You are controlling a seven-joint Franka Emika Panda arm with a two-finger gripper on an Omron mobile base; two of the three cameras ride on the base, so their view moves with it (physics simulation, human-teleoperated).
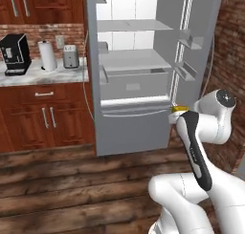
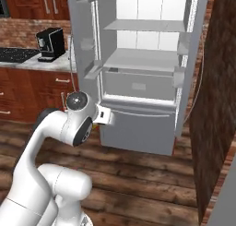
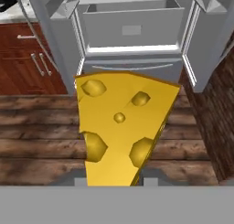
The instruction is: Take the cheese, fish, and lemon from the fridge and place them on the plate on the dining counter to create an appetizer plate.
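My gripper (image 3: 114, 179) is shut on the cheese (image 3: 122, 127), a yellow-orange wedge with holes that stands up between the fingers in the hand view. In the left base view a sliver of the cheese (image 1: 180, 107) shows at the gripper (image 1: 175, 112), low in front of the fridge's right door. The grey fridge (image 1: 134, 61) stands open with white shelves and a bottom drawer (image 3: 132, 29), a short way beyond the held wedge. In the right base view the hand (image 2: 104, 115) hangs before the fridge (image 2: 143, 68). Fish, lemon, plate and dining counter are out of view.
Both fridge doors (image 1: 191, 42) (image 2: 85, 45) stand open to the sides. A wall counter (image 1: 43, 78) on the left carries a coffee machine (image 1: 14, 54), a paper roll (image 1: 47, 55) and a toaster (image 1: 71, 56). A brick wall (image 2: 216, 105) rises close on the right, above the wooden floor (image 1: 72, 180).
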